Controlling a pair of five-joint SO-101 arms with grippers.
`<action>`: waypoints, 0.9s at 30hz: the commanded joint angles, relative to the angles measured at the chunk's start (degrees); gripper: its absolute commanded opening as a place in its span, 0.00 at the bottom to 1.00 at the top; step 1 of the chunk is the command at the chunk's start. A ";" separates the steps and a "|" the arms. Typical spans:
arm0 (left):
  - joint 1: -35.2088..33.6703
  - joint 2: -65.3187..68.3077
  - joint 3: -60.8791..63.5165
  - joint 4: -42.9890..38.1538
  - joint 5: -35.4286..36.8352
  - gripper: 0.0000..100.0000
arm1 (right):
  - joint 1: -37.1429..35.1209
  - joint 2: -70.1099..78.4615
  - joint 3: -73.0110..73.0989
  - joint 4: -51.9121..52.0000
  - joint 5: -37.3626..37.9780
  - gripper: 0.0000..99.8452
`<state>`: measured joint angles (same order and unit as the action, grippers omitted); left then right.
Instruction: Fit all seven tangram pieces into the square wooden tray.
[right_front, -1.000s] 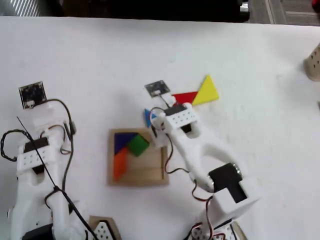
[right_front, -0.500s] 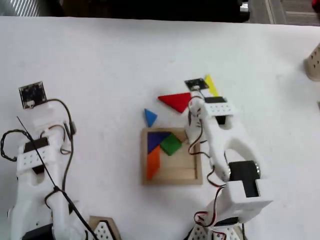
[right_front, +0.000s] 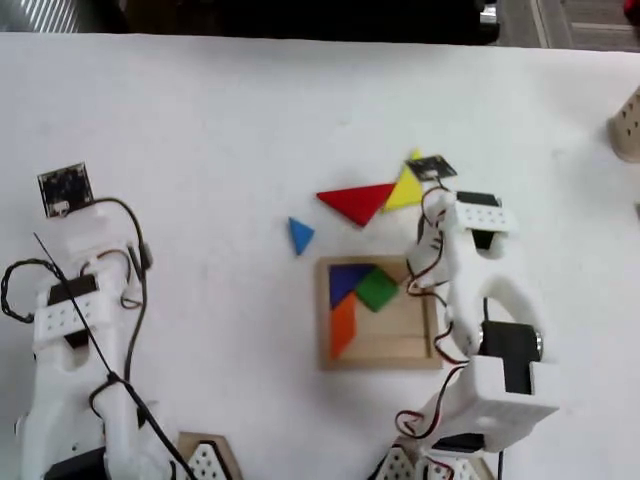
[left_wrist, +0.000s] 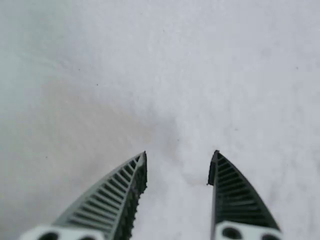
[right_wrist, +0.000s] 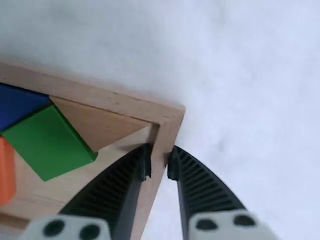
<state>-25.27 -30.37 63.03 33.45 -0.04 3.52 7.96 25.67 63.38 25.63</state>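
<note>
Tabletop (right_front: 200, 120): white and matte with a faintly grainy surface, running from the near edge of the high view to the far one; the left wrist view shows a soft grey shadow on it.
Perforated block (right_front: 627, 125): tan, with rows of small holes, standing on the tabletop and cut off by the right edge.
Background strip (right_front: 300, 15): dark, beyond the tabletop's far edge.
Slatted patch (right_front: 40, 15): pale, in the far left corner.
Floor (right_front: 570, 22): grey, far right.

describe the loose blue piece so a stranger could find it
Find the square wooden tray mid-table. Beyond its far left corner lies a small blue triangle, alone on the white table. It is much smaller than the red triangle nearby.
</note>
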 joint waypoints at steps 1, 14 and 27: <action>-0.31 -0.04 -1.23 -1.93 -0.44 0.21 | 3.30 -0.92 -3.52 0.66 1.93 0.04; -0.22 -0.04 -1.14 -1.93 -0.44 0.21 | 5.32 -0.92 -5.27 0.84 2.02 0.21; 9.10 -0.48 -1.58 2.20 -0.09 0.21 | 4.88 -18.59 4.84 5.14 -4.04 0.01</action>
<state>-20.44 -30.37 63.03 33.63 -0.04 9.05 -4.09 26.64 69.63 24.66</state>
